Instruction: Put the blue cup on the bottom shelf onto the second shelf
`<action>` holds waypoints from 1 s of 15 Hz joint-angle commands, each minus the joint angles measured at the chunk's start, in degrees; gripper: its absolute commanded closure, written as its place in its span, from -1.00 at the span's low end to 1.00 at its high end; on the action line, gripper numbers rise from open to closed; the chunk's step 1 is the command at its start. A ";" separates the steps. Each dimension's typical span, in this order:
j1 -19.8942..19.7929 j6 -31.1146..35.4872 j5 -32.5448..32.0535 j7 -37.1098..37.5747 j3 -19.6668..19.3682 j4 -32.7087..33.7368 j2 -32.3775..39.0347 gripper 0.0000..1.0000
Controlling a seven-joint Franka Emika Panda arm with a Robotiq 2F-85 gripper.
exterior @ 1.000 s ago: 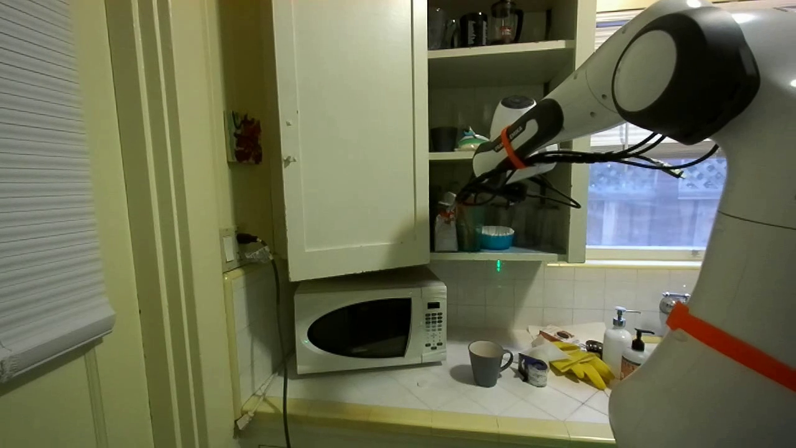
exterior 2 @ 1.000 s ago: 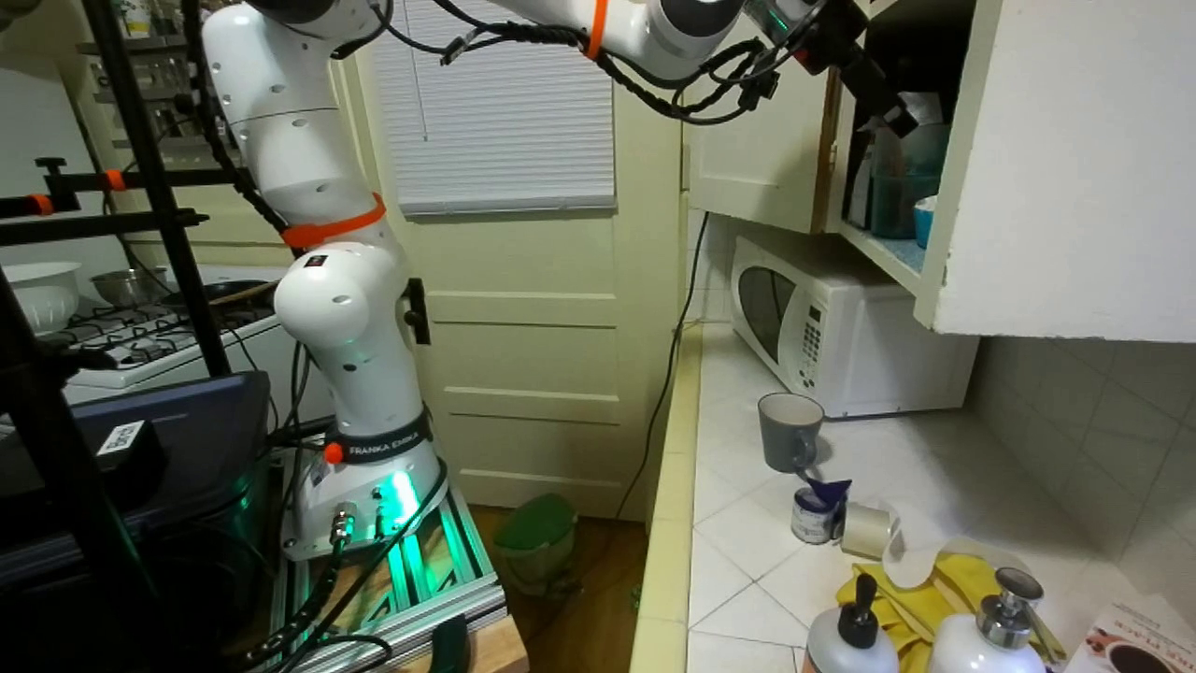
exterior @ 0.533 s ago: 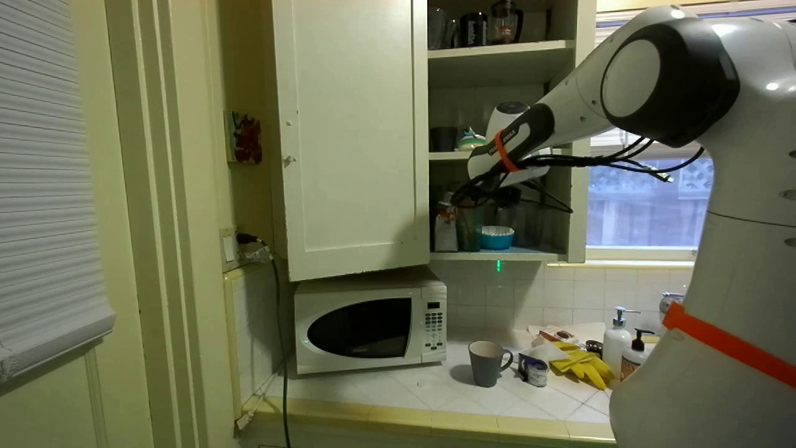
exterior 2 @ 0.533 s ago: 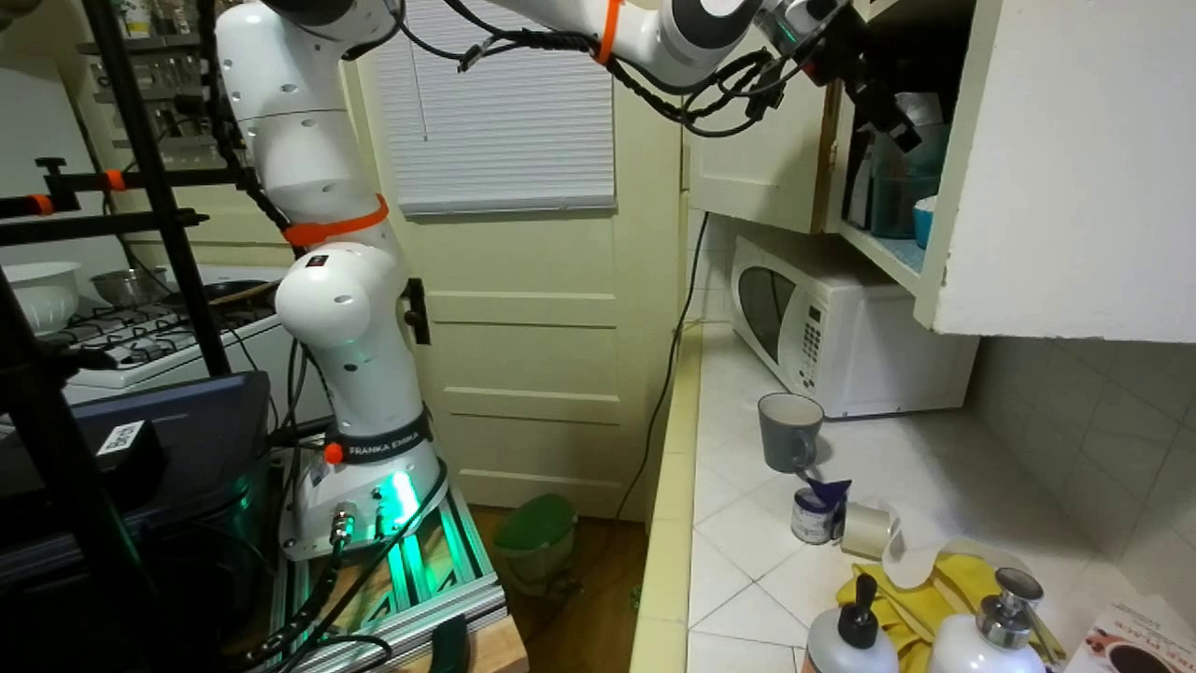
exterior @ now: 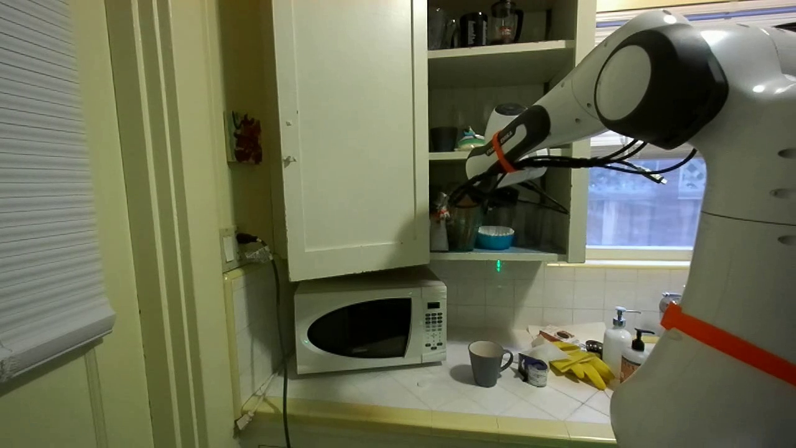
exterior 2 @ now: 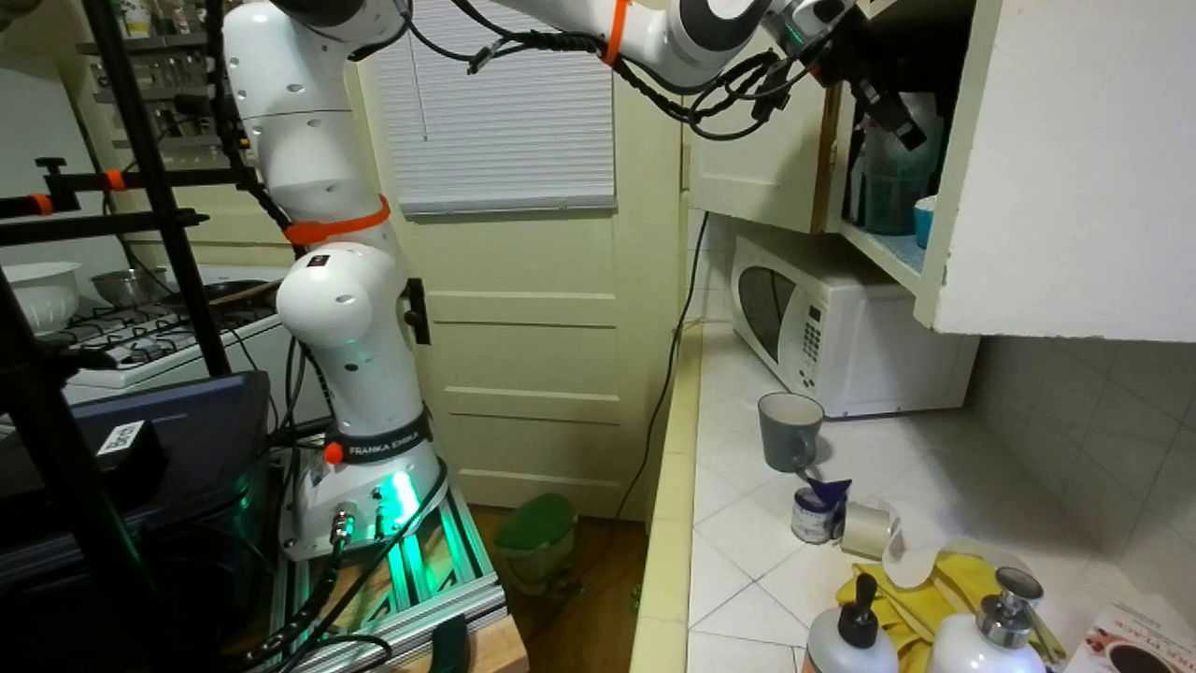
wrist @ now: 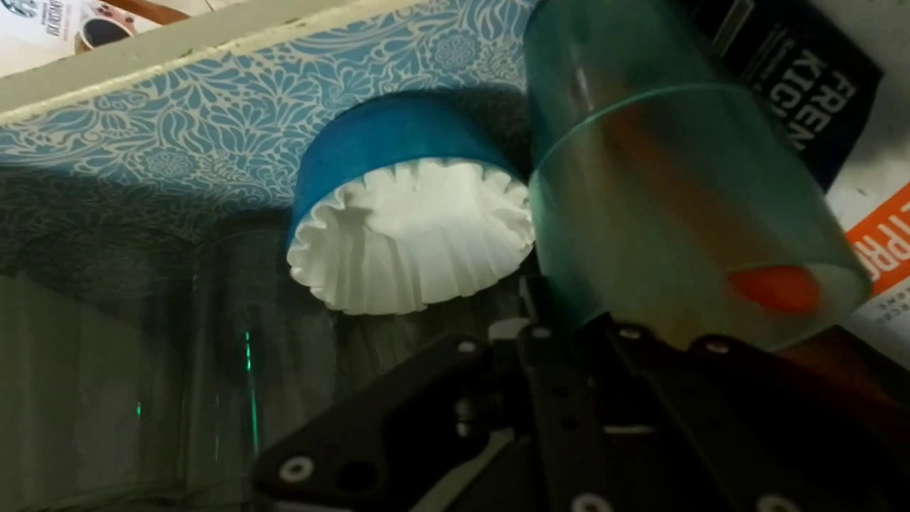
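Note:
The blue cup (wrist: 640,178), see-through and blue-green, stands slightly tilted on the bottom shelf (wrist: 178,135), which has a blue patterned lining. Its mouth points toward the camera in the wrist view. My gripper (wrist: 569,306) is shut on the cup's wall near the rim, one finger outside and the other seemingly inside, where the dark makes it hard to see. In an exterior view the fingertips (exterior 2: 908,133) reach into the cupboard above the cup (exterior 2: 892,201). Above it runs the second shelf (exterior: 449,156), partly hidden by my arm.
A blue bowl (wrist: 398,131) with white fluted liners sits against the cup. A white-and-orange package (wrist: 889,242) and dark box (wrist: 803,85) stand beyond it. Clear glasses (wrist: 242,341) line the other side. A dark bowl (exterior: 443,139) and lidded dish (exterior: 471,140) occupy the second shelf.
My arm has moved a little lower and deeper into the cupboard. The jaws have shut on the cup, which has shifted and tilted slightly; the package beside it has been nudged.

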 commanded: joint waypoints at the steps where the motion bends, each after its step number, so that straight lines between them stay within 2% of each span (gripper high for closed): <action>1: -0.04 -0.26 0.42 0.80 0.01 0.88 0.60 0.97; 5: -0.05 -0.53 0.15 0.56 0.05 0.78 0.19 0.97; 9: 1.39 -2.33 0.70 -3.53 -0.81 -0.40 -3.28 0.97; 12: 1.83 -6.15 1.44 -8.59 -0.58 -0.88 -6.46 0.97; 15: 2.62 -13.03 3.86 -14.28 -0.58 -0.80 -9.38 0.97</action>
